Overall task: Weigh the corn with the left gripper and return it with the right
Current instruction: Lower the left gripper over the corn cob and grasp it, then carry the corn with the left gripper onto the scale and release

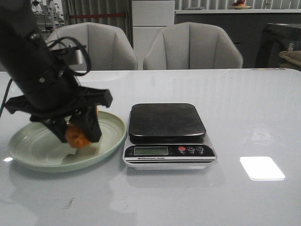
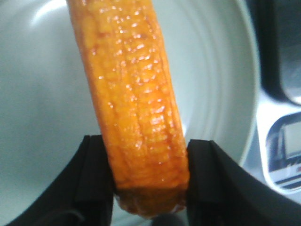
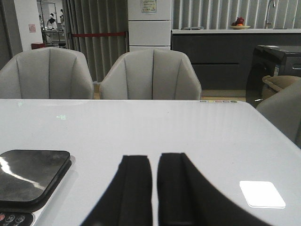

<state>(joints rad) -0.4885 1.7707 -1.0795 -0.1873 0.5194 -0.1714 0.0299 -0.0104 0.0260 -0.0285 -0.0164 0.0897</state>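
Corn (image 2: pixel 136 108): clamped near one end in left gripper (image 1: pixel 77 129) jaws, over plate (image 1: pixel 28 150). Right gripper (image 3: pixel 155 188): jaws near-closed, empty. Advice: lift level, centre over scale (image 1: pixel 167 121), lower gently before releasing.

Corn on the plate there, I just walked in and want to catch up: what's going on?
The left gripper is shut on the corn, over the pale green plate. The scale beside the plate has nothing on its platform, so the weighing is not yet done. The right gripper holds nothing, its fingers nearly together, off to the scale's right.
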